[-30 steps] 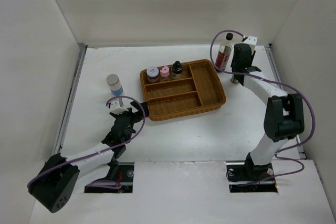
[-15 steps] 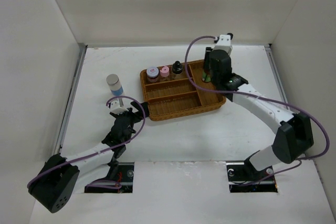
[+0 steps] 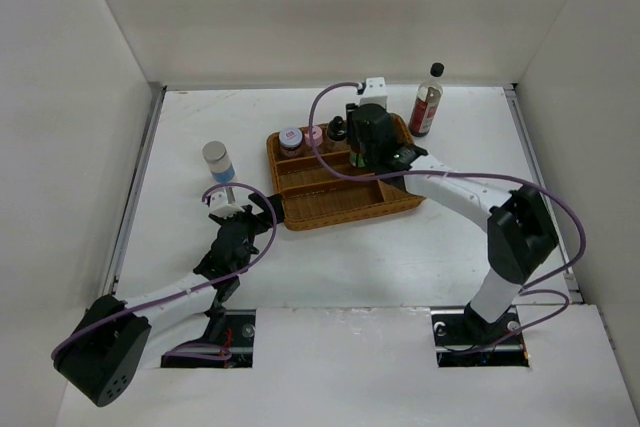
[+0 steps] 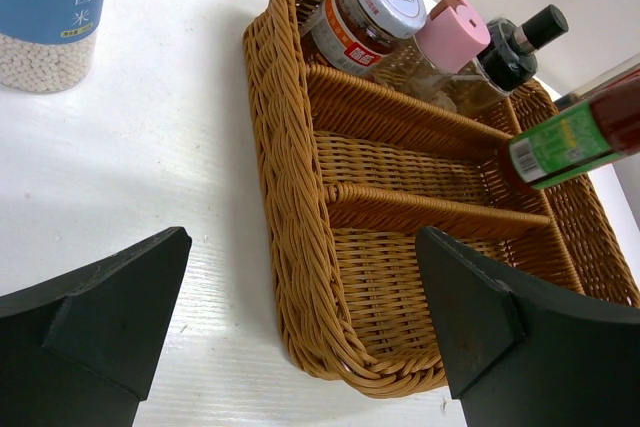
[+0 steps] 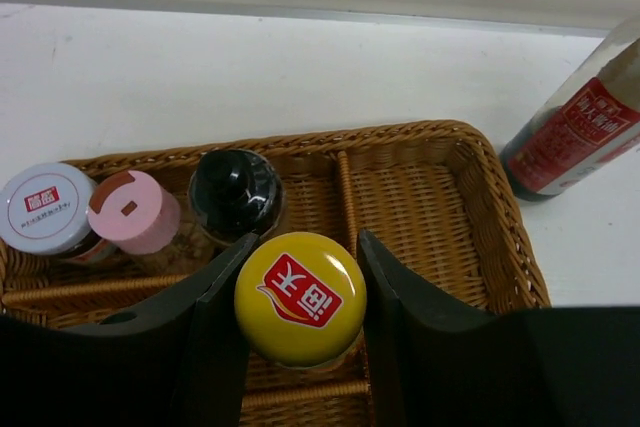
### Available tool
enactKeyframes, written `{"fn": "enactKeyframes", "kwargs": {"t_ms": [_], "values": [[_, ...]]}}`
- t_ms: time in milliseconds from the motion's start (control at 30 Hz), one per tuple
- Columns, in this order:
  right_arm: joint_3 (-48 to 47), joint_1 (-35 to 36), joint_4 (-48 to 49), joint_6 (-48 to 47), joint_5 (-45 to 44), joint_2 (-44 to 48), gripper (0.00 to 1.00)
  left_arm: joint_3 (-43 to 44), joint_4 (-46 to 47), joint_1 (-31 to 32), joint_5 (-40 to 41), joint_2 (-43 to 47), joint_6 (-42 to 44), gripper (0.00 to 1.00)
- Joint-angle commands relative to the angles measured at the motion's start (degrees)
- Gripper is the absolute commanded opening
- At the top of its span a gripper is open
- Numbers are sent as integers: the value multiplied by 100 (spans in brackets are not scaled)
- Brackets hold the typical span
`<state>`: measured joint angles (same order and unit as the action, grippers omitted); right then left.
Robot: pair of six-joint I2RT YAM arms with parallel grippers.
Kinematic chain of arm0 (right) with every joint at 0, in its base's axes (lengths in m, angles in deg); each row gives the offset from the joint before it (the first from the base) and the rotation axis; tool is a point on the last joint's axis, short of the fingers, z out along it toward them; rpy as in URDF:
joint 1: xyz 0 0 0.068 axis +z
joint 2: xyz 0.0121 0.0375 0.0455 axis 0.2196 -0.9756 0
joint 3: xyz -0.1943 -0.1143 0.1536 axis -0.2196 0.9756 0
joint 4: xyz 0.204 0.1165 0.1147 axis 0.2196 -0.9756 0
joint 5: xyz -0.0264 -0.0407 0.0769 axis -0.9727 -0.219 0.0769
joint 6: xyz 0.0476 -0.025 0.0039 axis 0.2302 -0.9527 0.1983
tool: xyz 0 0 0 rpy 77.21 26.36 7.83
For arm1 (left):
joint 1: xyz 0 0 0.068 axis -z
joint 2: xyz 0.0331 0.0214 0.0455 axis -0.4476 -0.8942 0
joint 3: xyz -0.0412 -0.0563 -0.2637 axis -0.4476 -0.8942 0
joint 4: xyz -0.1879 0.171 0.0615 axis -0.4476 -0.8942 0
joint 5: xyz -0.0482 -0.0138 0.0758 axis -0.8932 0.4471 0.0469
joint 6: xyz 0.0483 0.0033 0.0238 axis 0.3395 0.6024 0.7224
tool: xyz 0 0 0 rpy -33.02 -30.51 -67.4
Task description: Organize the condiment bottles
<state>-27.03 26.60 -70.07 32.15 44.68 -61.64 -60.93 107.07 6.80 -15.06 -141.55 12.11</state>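
Swinging in from the far right corner, the right gripper point(image 5: 303, 247) now hangs over the wicker tray point(image 3: 345, 215), its fingers clamped on the sides of the yellow-capped sauce bottle point(image 5: 300, 297); the bottle is held above the tray's far half, just beside the black-topped shaker point(image 5: 235, 187), and I cannot tell which compartment lies under it or whether it touches the weave. Along the tray's far row stand the black-topped shaker, the pink-topped shaker point(image 5: 133, 212) and the purple-white-topped shaker point(image 5: 45, 207), close together and upright; the two long compartments nearer the arms hold nothing.

Outside the tray, the tall dark red bottle point(image 3: 427, 102) stands upright on the table beyond the tray's far right corner, where the arm left it; the grey-lidded jar point(image 3: 217, 161) stands well to the tray's left. The left gripper point(image 3: 245, 209) has not shifted; it sits low by the tray's left end with its jaws wide apart and nothing between them.

All this rests on a white table point(image 3: 380, 267); plain white walls point(image 3: 330, 17) close it in at the back and both sides.
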Motion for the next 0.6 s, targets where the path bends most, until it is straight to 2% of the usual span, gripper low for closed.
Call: {"fn": "enactKeyframes", "kwargs": {"t_ms": [0, 367, 567], "values": [[-336, 109, 780, 109, -105, -41, 31, 95, 292, -47, -50, 80, -26, 100], [103, 127, 868, 356, -70, -331, 35, 95, 283, -56, -15, 115, 0, 100], [367, 127, 1026, 364, -43, -393, 43, 192, 81, -117, 21, 80, 44, 100]]}}
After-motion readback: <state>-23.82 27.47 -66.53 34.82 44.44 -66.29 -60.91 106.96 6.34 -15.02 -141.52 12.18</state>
